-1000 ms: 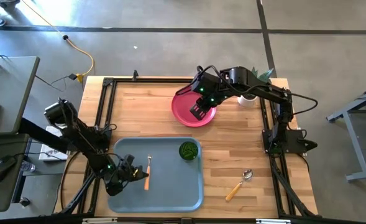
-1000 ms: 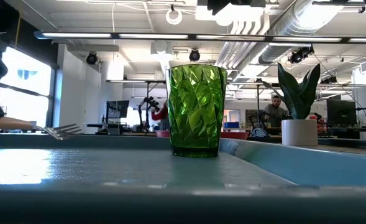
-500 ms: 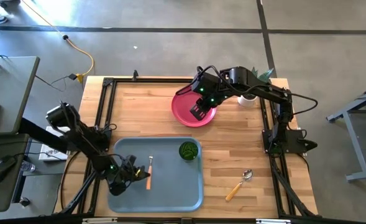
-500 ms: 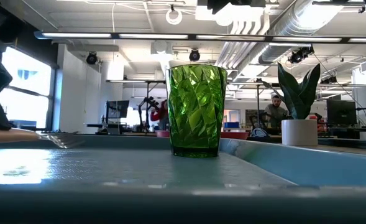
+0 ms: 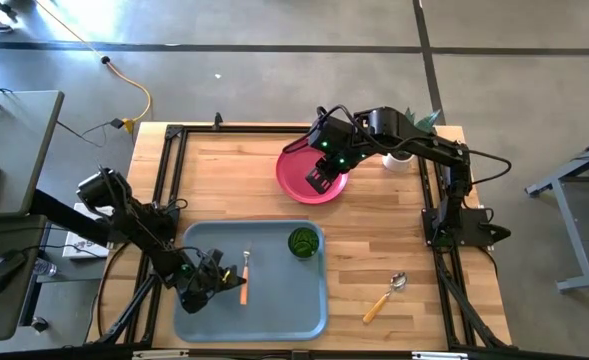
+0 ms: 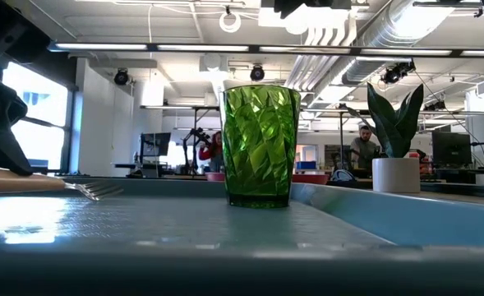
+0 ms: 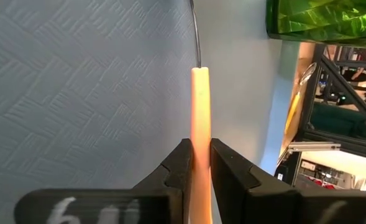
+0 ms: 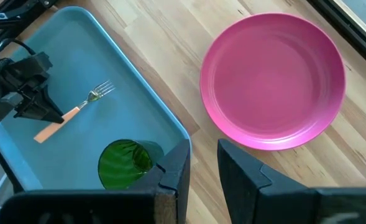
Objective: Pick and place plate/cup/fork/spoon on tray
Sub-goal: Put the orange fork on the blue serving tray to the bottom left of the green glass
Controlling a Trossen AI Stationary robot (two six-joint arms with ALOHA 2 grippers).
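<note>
While your left tool (image 5: 228,283) clenches the tan-handled metal fork (image 5: 244,274) low over the grey-blue plastic tray (image 5: 274,310) for setting down, your right tool (image 5: 317,179), fingers parted, waits above the pink-red round plate (image 5: 296,172).

Tray (image 5: 274,310) front half free; cup (image 5: 302,242) blocks far right corner

Grey concrete floor (image 5: 274,25) is seen around the wooden counter (image 5: 234,180), crossed by dark seams; a yellow cable (image 5: 134,95) lies on it. A grey desk (image 5: 14,150) stands alongside. Bright windows (image 6: 36,115), white ceiling ducts (image 6: 406,25) and strip lights (image 6: 135,47) are seen beyond.
</note>
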